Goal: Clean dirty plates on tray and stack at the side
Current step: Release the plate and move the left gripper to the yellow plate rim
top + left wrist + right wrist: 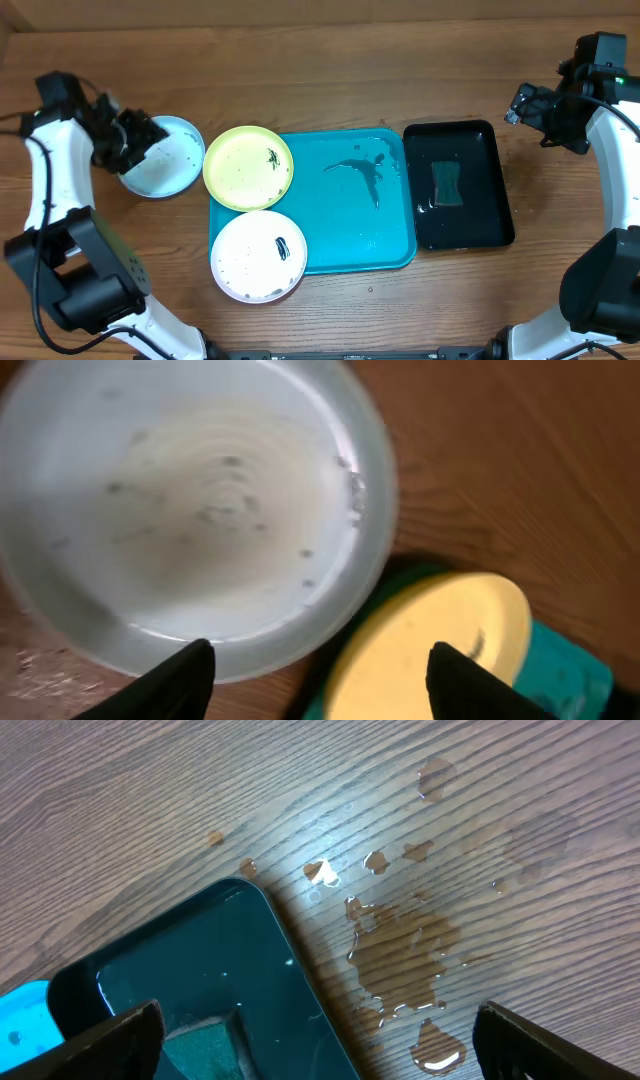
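The teal-rimmed plate (165, 160) lies on the wood left of the turquoise tray (360, 215); it fills the left wrist view (200, 510), pale with small specks. My left gripper (135, 140) hovers at its left edge, open (320, 660), with nothing between the fingers (185, 680). The lime-green plate (248, 167) (440, 640), with a dark smear, overlaps the tray's top-left corner. The pinkish-brown-rimmed plate (258, 255), also smeared, overlaps the tray's bottom-left corner. My right gripper (528, 105) (320, 1030) is open and empty, above the table beyond the black tray's far right corner.
The black tray (485, 215) (200, 970) stands right of the turquoise tray and holds a green sponge (447, 183) (200, 1045) and some water. Dark smears and water mark the turquoise tray's floor. Water puddles (400, 950) lie on the wood by the black tray's corner.
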Robot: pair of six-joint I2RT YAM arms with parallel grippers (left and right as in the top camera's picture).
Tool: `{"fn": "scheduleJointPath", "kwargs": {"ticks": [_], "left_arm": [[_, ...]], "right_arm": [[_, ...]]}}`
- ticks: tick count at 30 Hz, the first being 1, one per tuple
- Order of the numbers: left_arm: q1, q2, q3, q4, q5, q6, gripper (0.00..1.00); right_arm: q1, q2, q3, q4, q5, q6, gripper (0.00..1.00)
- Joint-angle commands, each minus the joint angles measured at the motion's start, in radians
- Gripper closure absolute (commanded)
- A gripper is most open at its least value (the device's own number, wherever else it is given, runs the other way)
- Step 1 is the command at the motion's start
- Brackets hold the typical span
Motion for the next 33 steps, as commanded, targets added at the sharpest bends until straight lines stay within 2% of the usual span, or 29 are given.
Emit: {"fn": "scheduleJointPath", "kwargs": {"ticks": [1,5,6,7,12,14,21,23,25,33], "left_arm": [[-0.095,-0.012,0.024,-0.016,0.029,0.103,0.30],[-0.194,-0.011,0.021,-0.034,-0.123,0.100,0.30],[-0.225,-0.010,0.019,-0.036,-0.160,0.098,0.18],[-0.246,-0.008,0.018,-0.038,-0.182,0.098,0.15],[-0.312,-0.008,0.000,-0.042,-0.264,0.098,0.32],[-0.322,-0.008,-0.007,-0.040,-0.286,0.098,0.43],[-0.320,-0.008,-0.040,-0.029,-0.322,0.102,0.65],[-0.321,-0.008,-0.056,-0.015,-0.338,0.101,0.67],[-0.320,-0.008,-0.074,0.001,-0.343,0.101,0.60],[-0.320,-0.008,-0.134,0.082,-0.397,0.098,0.58]], "right_arm": [[0.003,0.002,0.004,0.004,0.010,0.004,0.00],[0.003,0.002,0.004,0.005,0.010,0.004,0.00],[0.003,0.002,0.004,0.006,0.010,0.003,0.00],[0.003,0.002,0.004,0.005,0.010,0.004,0.00],[0.003,0.002,0.004,0.005,0.010,0.004,0.00],[0.003,0.002,0.004,0.005,0.010,0.003,0.00],[0.003,0.002,0.004,0.005,0.010,0.004,0.00],[0.003,0.002,0.004,0.006,0.010,0.004,0.00],[0.003,0.002,0.004,0.006,0.010,0.004,0.00],[0.003,0.002,0.004,0.005,0.010,0.004,0.00]]}}
